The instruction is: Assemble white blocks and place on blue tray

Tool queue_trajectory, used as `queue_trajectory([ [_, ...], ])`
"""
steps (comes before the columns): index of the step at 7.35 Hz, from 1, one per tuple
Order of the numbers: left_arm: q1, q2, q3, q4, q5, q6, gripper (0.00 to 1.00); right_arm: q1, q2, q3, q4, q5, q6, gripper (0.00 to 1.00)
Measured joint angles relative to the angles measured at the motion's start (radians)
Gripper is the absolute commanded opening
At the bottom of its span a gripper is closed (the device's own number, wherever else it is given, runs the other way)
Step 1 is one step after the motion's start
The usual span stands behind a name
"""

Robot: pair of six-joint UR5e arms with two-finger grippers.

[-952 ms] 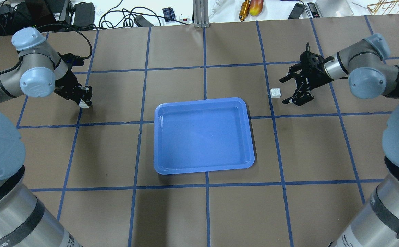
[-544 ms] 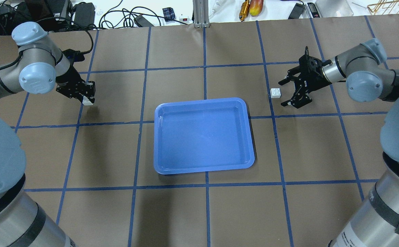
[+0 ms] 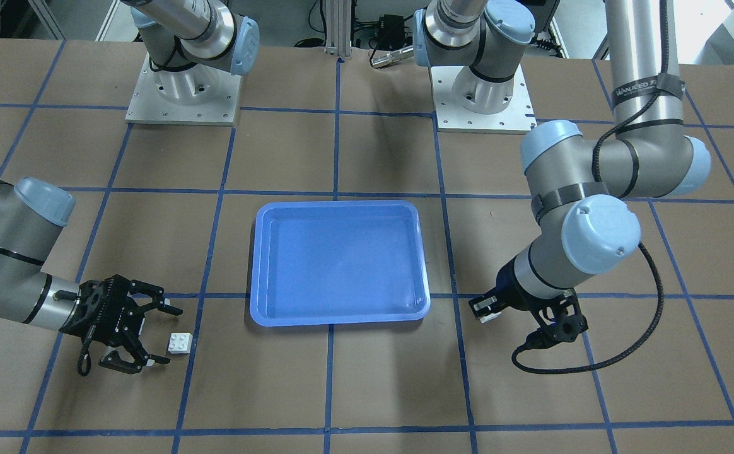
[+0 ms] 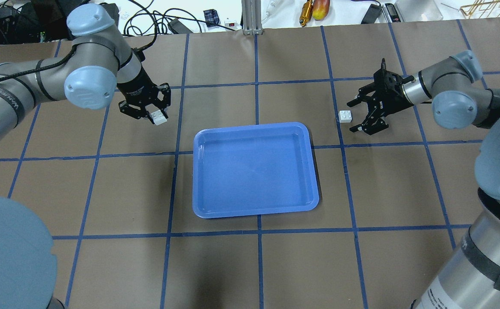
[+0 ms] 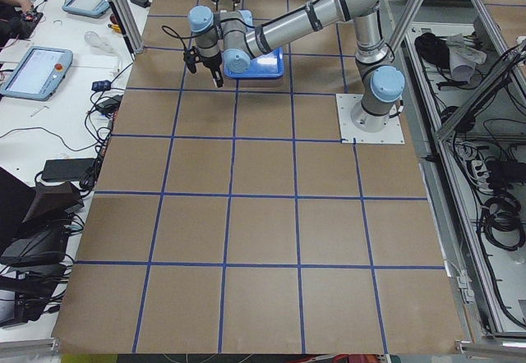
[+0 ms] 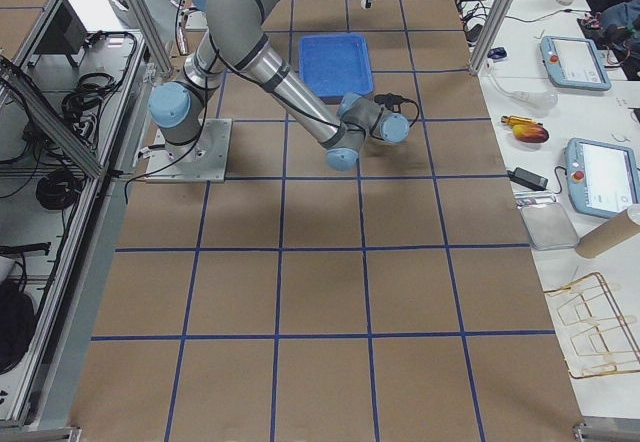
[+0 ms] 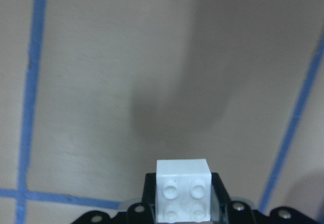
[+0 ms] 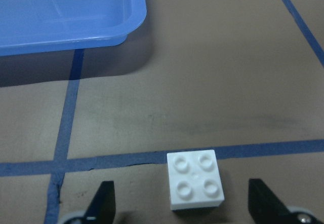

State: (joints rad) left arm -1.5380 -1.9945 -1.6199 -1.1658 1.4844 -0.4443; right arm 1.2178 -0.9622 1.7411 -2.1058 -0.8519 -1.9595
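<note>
L fingers (image 4: pixel 140 113) moved toward tray (image 4: pixel 254 125), clamping white block (image 4: pixel 159 116); R fingers (image 8: pixel 104 199) wide, 2nd block (image 8: pixel 195 185) between tips.

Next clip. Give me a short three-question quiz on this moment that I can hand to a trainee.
1. The left pincer is: A) open and empty; B) shut on a block; C) resting in the tray.
2. True or false: a block already lies in the tray.
3. Fill in: the other block lies on the ___, by the open right pincer.

Key: 1 B. 2 False; the tray holds nothing. 3 table.
</note>
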Motion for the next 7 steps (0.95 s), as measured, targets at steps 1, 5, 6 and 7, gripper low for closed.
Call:
queue_trajectory([
  [1, -0.058, -0.001, -0.006, 0.003, -0.001, -0.195, 0.11, 0.0, 0.002, 0.0, -0.002, 0.0, -0.018, 0.5],
  [5, -0.225, -0.024, -0.081, 0.106, -0.069, -0.926, 0.0, 0.005, -0.002, -0.003, -0.003, 0.0, -0.048, 0.05],
  [6, -0.262, -0.029, -0.088, 0.121, -0.08, -1.06, 0.0, 0.006, -0.005, -0.006, -0.002, 0.001, -0.046, 0.03],
  [7, -0.292, -0.032, -0.091, 0.126, -0.084, -1.173, 0.0, 0.008, -0.021, -0.009, -0.001, 0.001, -0.043, 0.02],
])
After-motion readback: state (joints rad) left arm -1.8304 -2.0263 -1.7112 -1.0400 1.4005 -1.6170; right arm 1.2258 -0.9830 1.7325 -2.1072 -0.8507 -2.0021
